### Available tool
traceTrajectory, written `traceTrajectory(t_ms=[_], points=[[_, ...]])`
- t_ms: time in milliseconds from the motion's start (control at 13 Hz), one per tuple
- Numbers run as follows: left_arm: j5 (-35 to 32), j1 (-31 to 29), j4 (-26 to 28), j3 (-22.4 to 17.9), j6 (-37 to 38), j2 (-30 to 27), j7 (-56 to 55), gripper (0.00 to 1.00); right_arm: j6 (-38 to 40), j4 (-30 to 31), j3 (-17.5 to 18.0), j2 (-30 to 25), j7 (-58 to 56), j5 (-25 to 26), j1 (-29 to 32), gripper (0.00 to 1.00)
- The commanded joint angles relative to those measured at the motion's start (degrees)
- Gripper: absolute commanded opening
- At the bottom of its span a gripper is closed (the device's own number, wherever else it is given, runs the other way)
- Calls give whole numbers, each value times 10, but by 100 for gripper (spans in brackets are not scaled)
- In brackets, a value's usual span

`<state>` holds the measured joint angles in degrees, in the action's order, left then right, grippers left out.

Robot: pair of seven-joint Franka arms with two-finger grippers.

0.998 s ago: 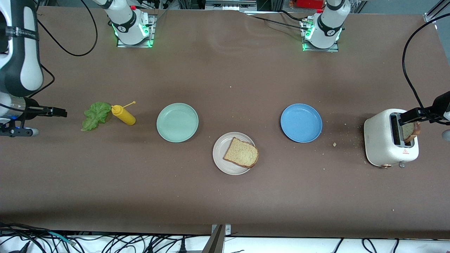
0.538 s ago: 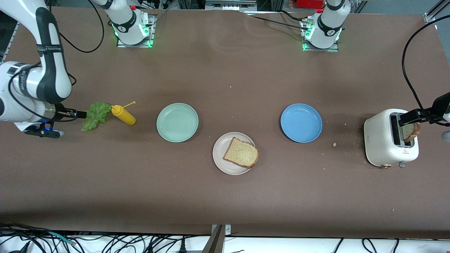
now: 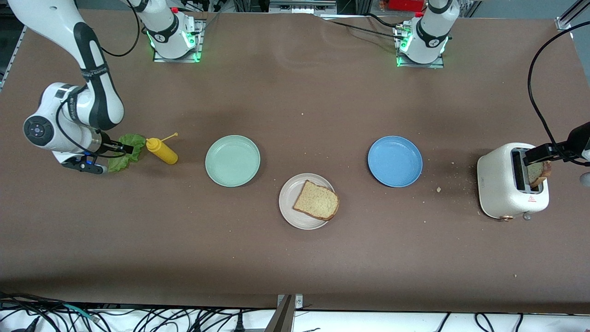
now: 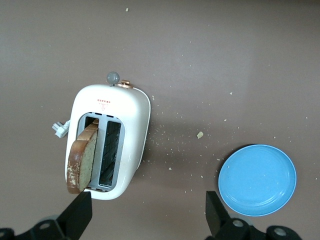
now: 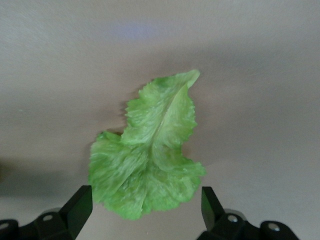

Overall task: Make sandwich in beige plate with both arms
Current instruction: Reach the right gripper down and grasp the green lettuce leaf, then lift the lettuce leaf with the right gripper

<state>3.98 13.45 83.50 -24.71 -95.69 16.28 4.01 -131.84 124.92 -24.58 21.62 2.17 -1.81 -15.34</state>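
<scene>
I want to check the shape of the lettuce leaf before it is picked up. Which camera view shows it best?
The right wrist view: the lettuce leaf lies flat on the table, whole and large, between the open fingers of the right gripper. In the front view the leaf is small and partly covered by that gripper. The left wrist view does not show it.

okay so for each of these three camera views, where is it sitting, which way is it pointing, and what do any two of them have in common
Front view: high across the table, facing both arm bases; shows the beige plate and both arms.
Left wrist view: on the left arm, looking down on the toaster; open left pincer tips show.
Right wrist view: on the right arm, looking down on the lettuce leaf; open right pincer tips show.
Shared: front and left wrist views both show the blue plate.
</scene>
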Motion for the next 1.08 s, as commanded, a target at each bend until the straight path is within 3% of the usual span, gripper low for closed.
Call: traceTrajectory(t_ms=[0, 230, 307, 538, 614, 691, 998], points=[[-1, -2, 3, 0, -8, 3, -1, 100, -71, 41, 1, 9, 13, 6, -3, 97], [-1, -2, 3, 0, -16, 5, -1, 100, -76, 41, 2, 25, 14, 2, -3, 95], [-1, -2, 3, 0, -16, 5, -1, 100, -76, 41, 3, 26, 14, 1, -3, 84], [-1, -2, 3, 0, -16, 7, -2, 100, -73, 41, 3, 26, 14, 1, -3, 20], [-1, -2, 3, 0, -16, 7, -2, 100, -72, 41, 3, 26, 13, 1, -3, 4], [-1, -2, 3, 0, -16, 7, -2, 100, -72, 41, 3, 26, 13, 1, -3, 0], [-1, -2, 2, 0, -16, 7, -2, 100, -62, 35, 8, 10, 6, 2, -5, 0]])
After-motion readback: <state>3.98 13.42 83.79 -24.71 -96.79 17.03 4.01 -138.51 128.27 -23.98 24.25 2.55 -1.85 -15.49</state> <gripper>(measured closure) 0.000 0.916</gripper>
